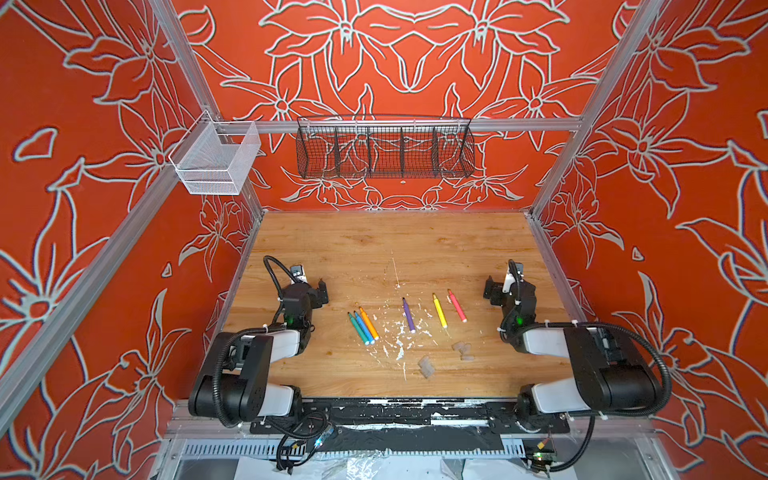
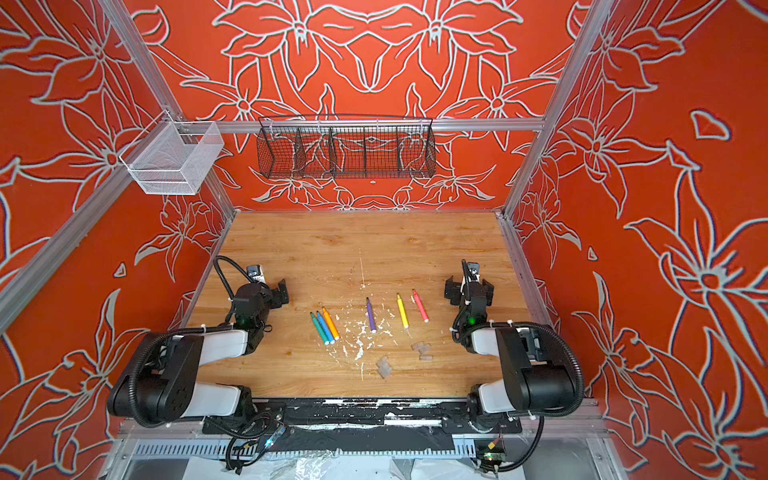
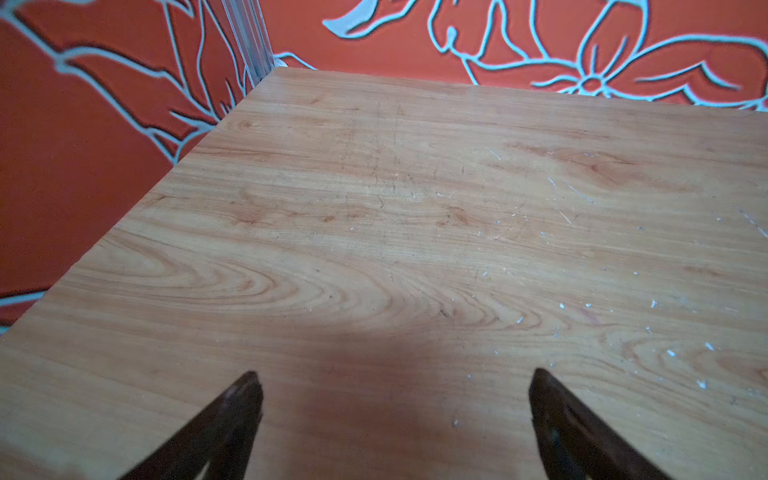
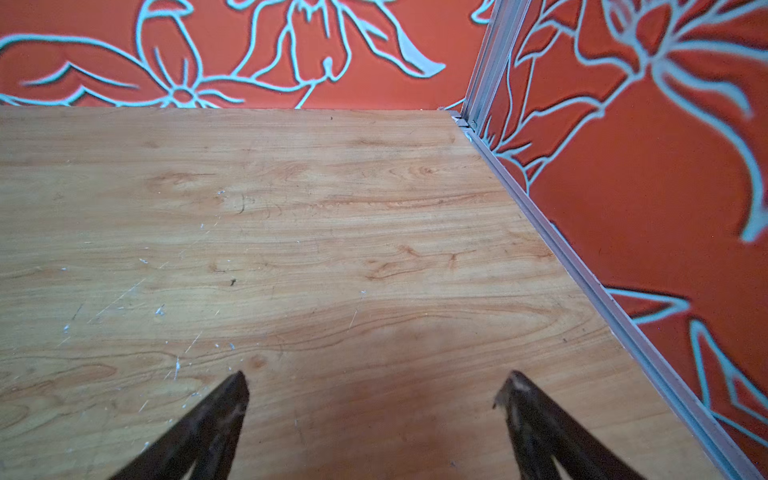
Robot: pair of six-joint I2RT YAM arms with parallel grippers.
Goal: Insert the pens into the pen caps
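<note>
In both top views the green pen (image 1: 358, 328), blue pen (image 1: 363, 326) and orange pen (image 1: 369, 323) lie packed side by side on the table (image 1: 374, 241), at 9 o'clock from the purple pen (image 1: 408, 314). The yellow pen (image 1: 439, 311) and pink pen (image 1: 457, 306) lie at its 3 o'clock, and the clear caps (image 1: 462, 349) sit in two small clusters at its 4 and 5 o'clock. The left gripper (image 3: 395, 378), far out at 9 o'clock of this row, and the right gripper (image 4: 376, 378), far out at 3 o'clock, both have their jaws spread wide over bare wood, holding nothing.

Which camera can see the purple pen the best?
Both top views: the purple pen lies whole on the wooden table, with nothing in front of it. Neither wrist view shows it at all; each looks only at a bare stretch of table and the wall.
</note>
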